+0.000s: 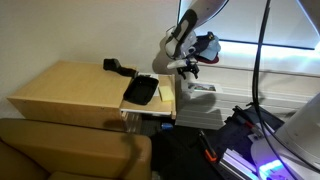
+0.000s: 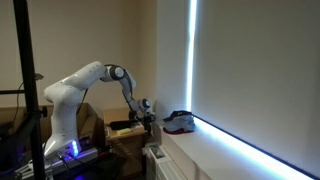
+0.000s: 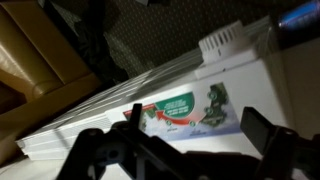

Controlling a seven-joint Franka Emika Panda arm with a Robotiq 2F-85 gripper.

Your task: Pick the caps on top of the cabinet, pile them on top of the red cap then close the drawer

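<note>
Small blocky object (image 1: 118, 68) set on cabinet (image 1: 70, 92) top, toward 1 o'clock; drawer (image 1: 140, 92) drawn out at cabinet's 3 o'clock end; seat (image 1: 60, 150) placed at its 6 o'clock; caps (image 1: 207, 45) laid on sill (image 2: 235, 150), 2 o'clock from drawer

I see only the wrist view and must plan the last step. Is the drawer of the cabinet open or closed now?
Observer: Open. In an exterior view the drawer stands pulled out from the cabinet, with a black tray showing inside.
Operator: Is any cap lying on the cabinet top?
Observer: I see none there, only a small black blocky object near the back edge.
Operator: Then where is the red cap?
Observer: In an exterior view the red cap lies on the white ledge under the window, near the jaws.
</note>
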